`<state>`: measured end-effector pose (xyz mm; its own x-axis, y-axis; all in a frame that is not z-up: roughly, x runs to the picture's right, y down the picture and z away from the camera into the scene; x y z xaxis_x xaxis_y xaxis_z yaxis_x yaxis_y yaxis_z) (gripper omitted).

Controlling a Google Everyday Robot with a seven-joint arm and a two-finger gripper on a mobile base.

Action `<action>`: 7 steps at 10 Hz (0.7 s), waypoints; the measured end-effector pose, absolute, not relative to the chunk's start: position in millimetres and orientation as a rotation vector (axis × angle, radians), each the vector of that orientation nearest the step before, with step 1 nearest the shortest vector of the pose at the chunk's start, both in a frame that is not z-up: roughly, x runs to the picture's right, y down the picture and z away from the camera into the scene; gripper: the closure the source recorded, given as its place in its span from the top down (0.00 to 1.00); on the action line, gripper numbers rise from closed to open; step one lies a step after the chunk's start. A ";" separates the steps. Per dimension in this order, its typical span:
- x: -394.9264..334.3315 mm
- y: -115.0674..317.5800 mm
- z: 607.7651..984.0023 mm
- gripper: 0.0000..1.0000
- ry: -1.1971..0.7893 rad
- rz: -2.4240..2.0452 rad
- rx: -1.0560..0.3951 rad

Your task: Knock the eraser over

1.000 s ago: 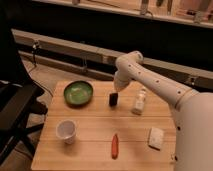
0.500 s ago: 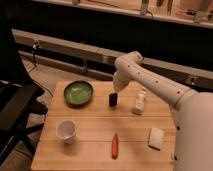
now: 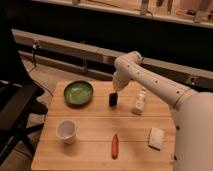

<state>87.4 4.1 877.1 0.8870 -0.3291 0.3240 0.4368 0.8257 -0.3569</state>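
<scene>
The eraser [image 3: 113,99] is a small black block standing upright on the wooden table [image 3: 95,132], between the green bowl [image 3: 78,92] and the white bottle [image 3: 139,101]. My gripper [image 3: 116,90] hangs from the white arm directly above the eraser, at or just over its top. Whether it touches the eraser cannot be told.
A white cup [image 3: 66,130] stands at the front left. An orange carrot [image 3: 115,145] lies at the front middle. A flat white block [image 3: 156,138] lies at the front right. A black chair [image 3: 15,107] stands left of the table.
The arm and gripper have barely moved. The eraser stands in the same place.
</scene>
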 end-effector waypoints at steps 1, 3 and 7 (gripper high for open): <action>86.5 5.0 877.2 0.02 -0.264 -0.418 -0.440; 83.8 10.0 878.9 0.02 -0.283 -0.442 -0.454; 76.9 19.6 882.5 0.02 -0.310 -0.474 -0.476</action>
<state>76.9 19.6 882.5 0.8467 -0.3613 0.3907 0.5025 0.7844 -0.3635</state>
